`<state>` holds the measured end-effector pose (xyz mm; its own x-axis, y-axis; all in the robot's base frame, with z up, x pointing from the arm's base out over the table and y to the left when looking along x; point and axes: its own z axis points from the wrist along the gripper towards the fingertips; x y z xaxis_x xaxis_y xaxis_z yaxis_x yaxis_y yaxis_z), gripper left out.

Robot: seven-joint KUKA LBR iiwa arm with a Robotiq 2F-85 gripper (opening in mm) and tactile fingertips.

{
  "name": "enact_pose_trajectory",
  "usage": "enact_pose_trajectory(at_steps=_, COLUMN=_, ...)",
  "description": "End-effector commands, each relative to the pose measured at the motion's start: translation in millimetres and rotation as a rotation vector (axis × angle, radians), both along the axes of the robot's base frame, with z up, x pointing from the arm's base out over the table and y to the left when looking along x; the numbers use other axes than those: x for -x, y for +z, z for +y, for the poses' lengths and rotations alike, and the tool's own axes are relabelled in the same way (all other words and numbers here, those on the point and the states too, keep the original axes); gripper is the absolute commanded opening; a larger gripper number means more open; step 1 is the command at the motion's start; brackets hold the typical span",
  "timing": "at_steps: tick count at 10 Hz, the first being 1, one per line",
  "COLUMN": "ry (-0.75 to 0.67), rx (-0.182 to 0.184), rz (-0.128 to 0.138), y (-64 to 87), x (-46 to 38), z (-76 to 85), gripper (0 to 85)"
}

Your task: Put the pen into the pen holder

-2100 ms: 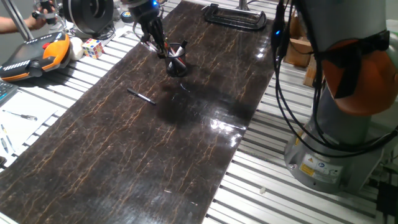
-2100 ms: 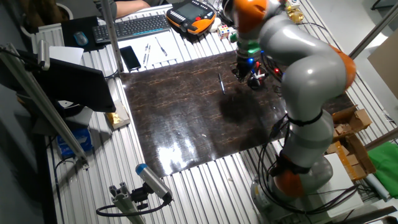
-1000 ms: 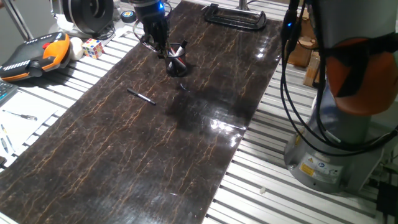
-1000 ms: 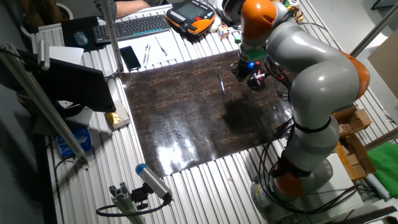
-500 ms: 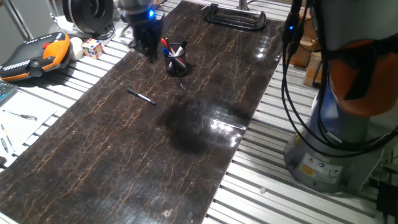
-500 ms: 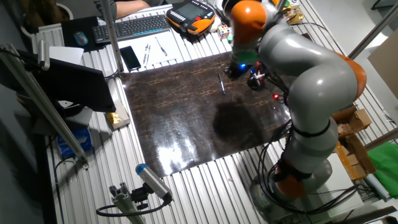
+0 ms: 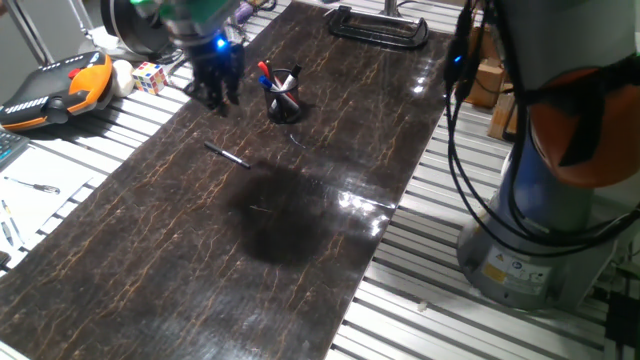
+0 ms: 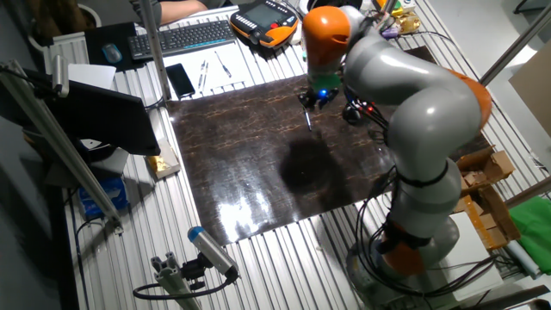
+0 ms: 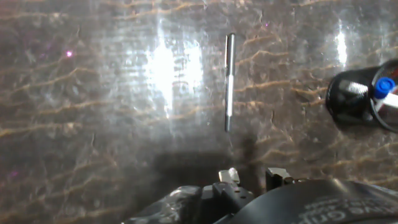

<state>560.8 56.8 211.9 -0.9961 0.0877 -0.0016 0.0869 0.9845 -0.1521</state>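
1. Thin black pen with pale silvery tip (image 9: 229,83): lies flat on the dark marbled bench (image 7: 300,230), alone, well apart from the holder. In the hand view it runs lengthwise straight ahead of the gripper.
2. Handling, by judgement: light, stiff, round-barrelled and smooth, so it is likely to roll or skid on the glossy top if nudged from one side. Best held across the barrel near mid-length, fingers square to its long axis, so it hangs level and does not pivot.
3. Small round black mesh pen holder with wider base (image 7: 284,98): stands upright on the bench, already carrying a red pen (image 7: 264,69) and a blue pen (image 9: 384,87). Room is left in the mouth, though it is narrow.
4. Two-finger gripper (image 7: 215,92): above the bench roughly over the black pen, with the holder off to one side, touching neither and holding nothing. Two short fingertips (image 9: 229,175) show at the lower edge of the hand view with a modest gap between them, so the jaws stand apart.
5. Step in hand, by judgement: approach to the pen; grasp not yet made.
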Motion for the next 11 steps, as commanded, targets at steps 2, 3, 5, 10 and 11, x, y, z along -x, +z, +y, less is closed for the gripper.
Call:
enact_pose_trajectory(at_steps=2, ry=0.011, rx=0.020, rz=-0.030, y=-15.2, x=-13.9, z=5.3, gripper=34.0)
enact_pose_trajectory(at_steps=3, ry=0.002, rx=0.018, rz=-0.036, y=-22.1, x=-18.6, z=6.8, gripper=35.7)
enact_pose_trajectory(at_steps=5, ry=-0.004, rx=0.019, rz=-0.054, y=-32.8, x=-27.3, z=6.4, gripper=37.7)
enact_pose_trajectory(at_steps=10, ry=-0.032, rx=0.012, rz=-0.083, y=-56.3, x=-43.0, z=-3.3, gripper=39.3)
enact_pose_trajectory(at_steps=11, ry=-0.030, rx=0.019, rz=-0.094, y=-61.8, x=-46.1, z=-5.2, gripper=39.7)
